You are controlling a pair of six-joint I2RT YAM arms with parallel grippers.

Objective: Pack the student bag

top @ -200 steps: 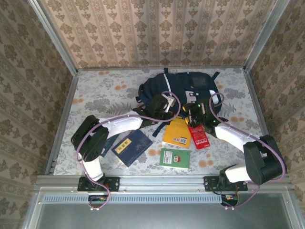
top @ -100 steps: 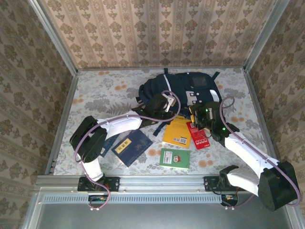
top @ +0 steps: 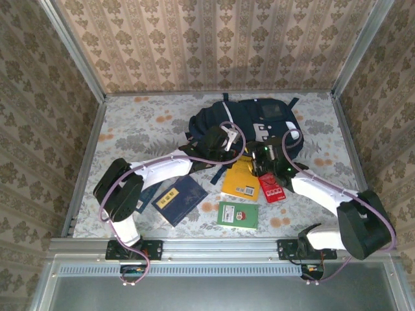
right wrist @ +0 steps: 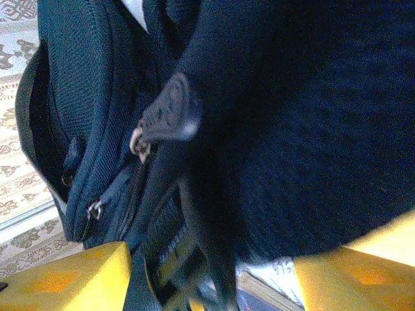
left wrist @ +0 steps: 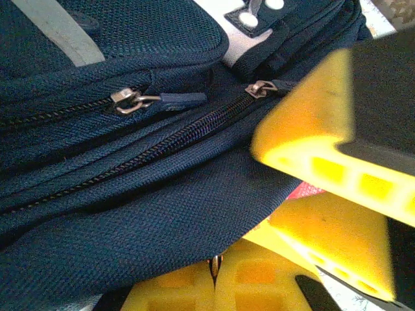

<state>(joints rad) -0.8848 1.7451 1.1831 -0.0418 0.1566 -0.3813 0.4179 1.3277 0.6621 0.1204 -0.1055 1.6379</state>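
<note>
The backpack point(top: 243, 120) lies at upper centre, long side running left to right, just above both grippers, the left gripper point(top: 217, 148) closed tight against its lower edge and the right gripper point(top: 264, 157), jaws wide, nosing at a zip pull point(right wrist: 165, 116).

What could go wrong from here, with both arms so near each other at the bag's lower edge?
1. The right gripper, jaws open, sits right beside the shut left gripper; they may collide.
2. A dark strap hangs between the open jaws, so they might close on it instead of the zipper pull.
3. Tugging the student bag could shift the yellow book at its edge.
</note>
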